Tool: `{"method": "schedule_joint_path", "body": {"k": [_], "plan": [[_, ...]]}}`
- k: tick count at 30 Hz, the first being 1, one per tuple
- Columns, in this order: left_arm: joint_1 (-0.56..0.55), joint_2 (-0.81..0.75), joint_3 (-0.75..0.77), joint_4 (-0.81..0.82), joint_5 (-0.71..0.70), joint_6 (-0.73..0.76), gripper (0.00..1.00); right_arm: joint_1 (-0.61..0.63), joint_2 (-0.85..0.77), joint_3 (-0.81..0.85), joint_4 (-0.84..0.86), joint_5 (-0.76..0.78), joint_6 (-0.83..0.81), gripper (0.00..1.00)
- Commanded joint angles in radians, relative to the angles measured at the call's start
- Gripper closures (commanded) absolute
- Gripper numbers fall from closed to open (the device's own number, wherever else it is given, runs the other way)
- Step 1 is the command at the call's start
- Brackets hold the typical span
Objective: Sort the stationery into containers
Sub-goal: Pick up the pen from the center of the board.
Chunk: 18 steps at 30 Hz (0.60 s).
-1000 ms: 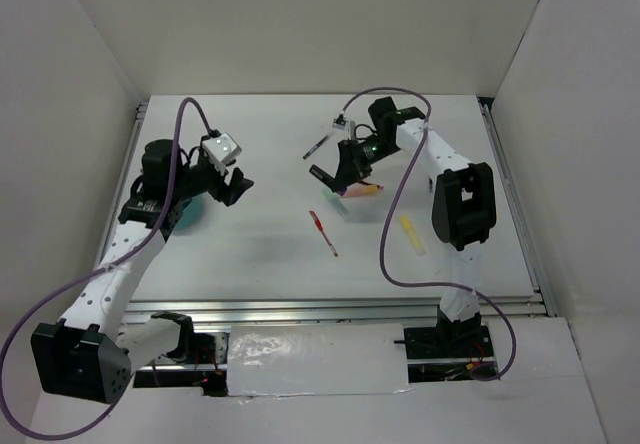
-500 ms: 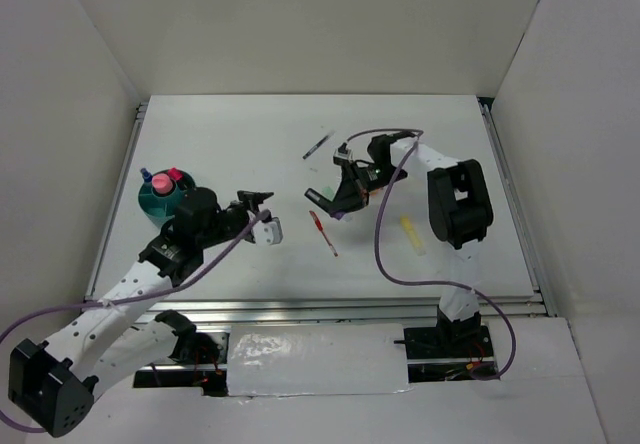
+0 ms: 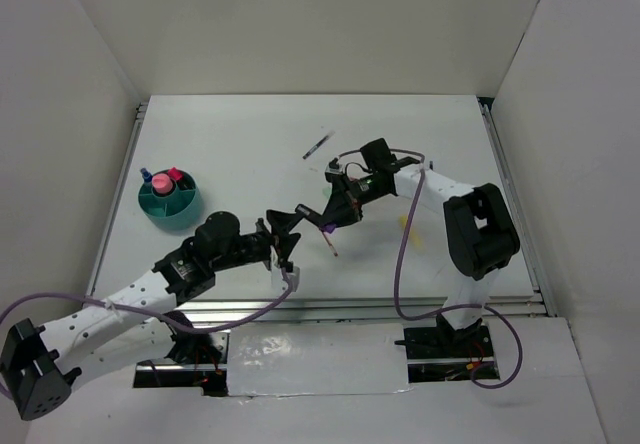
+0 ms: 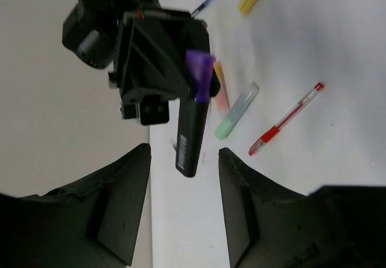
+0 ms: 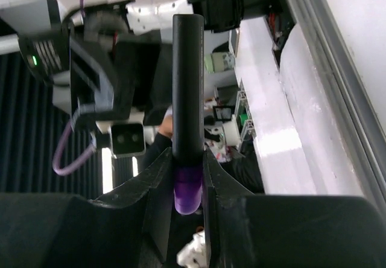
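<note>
At left, a teal cup (image 3: 176, 217) stood on the table, already holding some stationery. Mid-table, the left gripper (image 4: 183, 159) was spread wide, facing the free end of a purple-black marker (image 4: 192, 129) held in the air. The right gripper (image 5: 188, 165) was clenched on its purple end. The marker looked light, stiff and slippery, so the bare black barrel seemed the best hold

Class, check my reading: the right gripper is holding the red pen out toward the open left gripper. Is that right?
One thing is off. The right gripper is shut on the purple-black marker, not the red pen, which lies on the table; the left wrist view shows both. It does hold it out toward the open left gripper.
</note>
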Motion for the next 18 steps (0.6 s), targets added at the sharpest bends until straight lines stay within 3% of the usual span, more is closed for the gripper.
{"method": "schedule_joint_path", "body": {"k": [1,9,15,18], "plan": [[-0.073,-0.027,0.004,0.076,0.000,0.043,0.39,-0.016,-0.051,-0.018,0.162,0.070,0.226,1.00],[-0.209,0.002,-0.022,0.165,-0.078,0.091,0.41,-0.008,-0.127,-0.003,0.087,0.223,0.366,1.00],[-0.220,0.054,-0.006,0.247,-0.144,0.022,0.41,0.012,-0.230,-0.084,0.257,0.256,0.585,1.00],[-0.230,0.088,0.013,0.304,-0.204,-0.078,0.40,0.024,-0.293,-0.167,0.422,0.276,0.743,1.00]]}}
